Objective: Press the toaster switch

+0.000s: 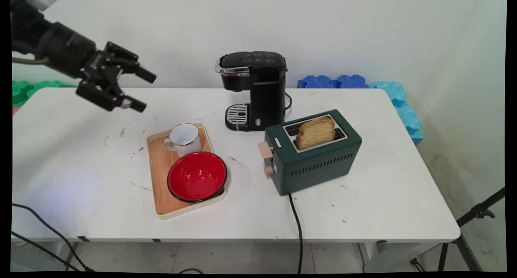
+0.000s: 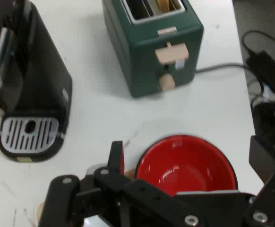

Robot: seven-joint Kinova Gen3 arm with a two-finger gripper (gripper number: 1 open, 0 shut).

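Observation:
My gripper (image 1: pixel 144 91) hangs open and empty above the table's far left, well off the surface. Nearest to it, below and to the right, is a wooden tray (image 1: pixel 160 169) carrying a white enamel mug (image 1: pixel 183 139) and a red bowl (image 1: pixel 197 176). In the hand view the red bowl (image 2: pixel 187 165) lies between the spread fingers (image 2: pixel 116 156), with the gripper (image 2: pixel 189 158) still high over it. The mug is mostly hidden behind the linkage there.
A black coffee maker (image 1: pixel 254 90) stands at the back centre, also in the hand view (image 2: pixel 26 90). A green toaster (image 1: pixel 313 150) with a bread slice (image 1: pixel 316 132) sits to its right, its black cord (image 1: pixel 297 225) running off the front edge. Blue foam mats (image 1: pixel 363 84) lie behind.

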